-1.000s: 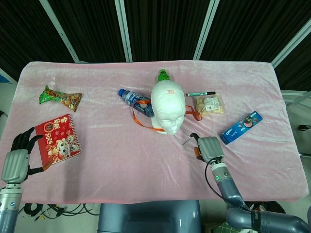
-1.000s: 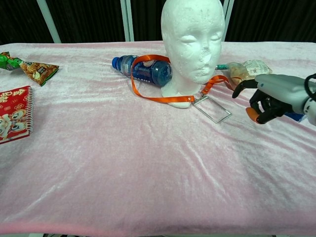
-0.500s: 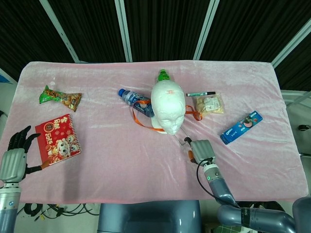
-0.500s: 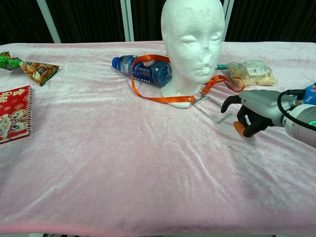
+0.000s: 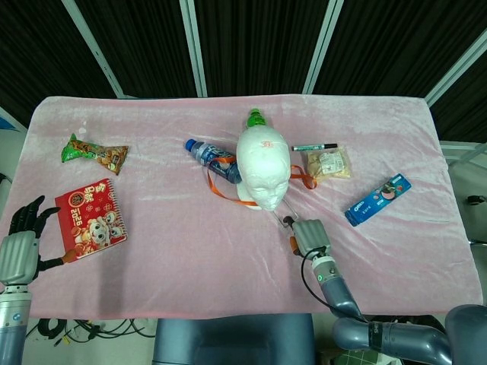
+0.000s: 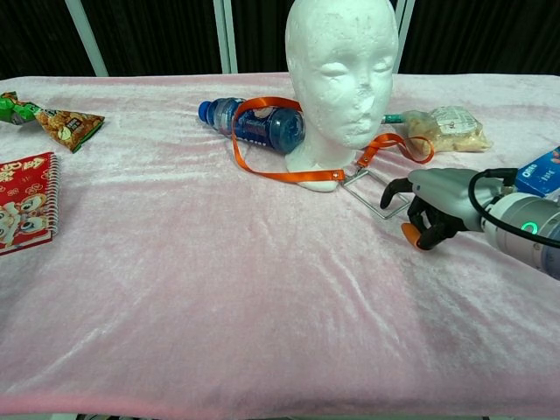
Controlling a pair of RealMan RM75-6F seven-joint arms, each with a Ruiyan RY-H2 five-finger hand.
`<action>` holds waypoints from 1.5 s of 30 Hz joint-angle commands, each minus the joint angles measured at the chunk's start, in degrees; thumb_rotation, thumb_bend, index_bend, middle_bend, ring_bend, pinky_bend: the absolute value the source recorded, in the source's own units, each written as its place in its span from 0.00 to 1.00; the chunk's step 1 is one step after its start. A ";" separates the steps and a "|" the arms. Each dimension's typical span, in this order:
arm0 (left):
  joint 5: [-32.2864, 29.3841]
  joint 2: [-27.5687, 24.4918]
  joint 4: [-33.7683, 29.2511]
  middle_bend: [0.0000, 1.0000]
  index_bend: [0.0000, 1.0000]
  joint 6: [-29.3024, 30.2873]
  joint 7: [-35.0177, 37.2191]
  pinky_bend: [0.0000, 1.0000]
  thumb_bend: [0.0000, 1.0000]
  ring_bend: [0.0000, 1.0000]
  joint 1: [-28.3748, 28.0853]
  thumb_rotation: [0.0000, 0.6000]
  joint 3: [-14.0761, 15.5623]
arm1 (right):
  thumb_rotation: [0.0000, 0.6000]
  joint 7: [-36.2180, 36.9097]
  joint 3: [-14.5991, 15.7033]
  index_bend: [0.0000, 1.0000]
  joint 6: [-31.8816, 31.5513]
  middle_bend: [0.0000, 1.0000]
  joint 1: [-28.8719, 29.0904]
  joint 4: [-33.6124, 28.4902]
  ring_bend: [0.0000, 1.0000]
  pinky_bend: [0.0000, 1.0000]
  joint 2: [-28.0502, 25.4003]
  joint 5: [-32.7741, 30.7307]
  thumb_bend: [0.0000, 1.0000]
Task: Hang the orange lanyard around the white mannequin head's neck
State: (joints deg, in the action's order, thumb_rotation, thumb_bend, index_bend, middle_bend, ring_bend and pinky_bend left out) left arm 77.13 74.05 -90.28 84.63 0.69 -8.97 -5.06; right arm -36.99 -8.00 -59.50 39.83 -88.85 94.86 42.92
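Risk first, judged from the layout: badge holder [image 6: 378, 194] lies flat on the pink surface [image 6: 219, 289], thin and clear, so hard to pinch; could skid ahead of the fingertips or slip out once lifted. Could also drag the strap off the mannequin head [image 6: 341, 79] if pulled sideways, since the loop sits low at the base and not up on the neck. Light foam head likely to tip or slide if the strap snags under the chin. Blue bottle [image 6: 254, 125], just behind and left of the head, lies under part of the loop and may roll when the strap moves.

Right hand [image 6: 430, 210] just right of the head's base, fingers curled inward with nothing visibly gripped, close beside the badge holder's far corner; contact with it cannot be told. Left hand [image 5: 21, 236] far left of the head, fingers spread, holding nothing.

Orange lanyard [image 6: 271, 140]: flat ribbon, bright orange, looped round the head's base, draped over the bottle on the left, trailing in a small curl right of the head, metal clip joining the holder in front.
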 commanded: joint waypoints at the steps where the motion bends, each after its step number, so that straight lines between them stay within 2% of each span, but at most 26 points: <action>1: -0.05 0.01 0.00 0.02 0.21 -0.22 -0.08 0.00 0.10 0.00 0.05 1.00 -0.12 | 1.00 -0.12 0.23 0.26 -0.01 0.72 0.11 0.16 0.70 0.62 0.24 -0.01 0.54; 10: -0.29 0.12 0.07 0.02 0.21 -0.50 -0.18 0.00 0.10 0.00 0.24 1.00 -0.79 | 1.00 -0.53 1.41 0.26 -0.23 0.72 0.04 -0.72 0.70 0.62 0.16 0.16 0.54; 26: 0.03 0.29 -0.06 0.02 0.21 -0.72 -0.72 0.00 0.10 0.00 0.61 1.00 -1.21 | 1.00 -0.62 3.69 0.26 -2.24 0.72 -1.29 -5.86 0.69 0.62 -0.99 1.69 0.55; 45: -0.71 0.40 -0.13 0.02 0.22 -1.01 -1.32 0.00 0.10 0.00 0.84 1.00 -2.09 | 1.00 0.28 8.77 0.26 -4.57 0.72 -4.62 -12.31 0.69 0.62 -2.69 7.47 0.55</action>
State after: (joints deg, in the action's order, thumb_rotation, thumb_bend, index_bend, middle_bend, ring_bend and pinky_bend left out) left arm 76.41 74.45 -90.41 83.61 -0.62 -8.14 -7.13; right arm -36.73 0.58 -63.95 35.37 -100.87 92.26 50.19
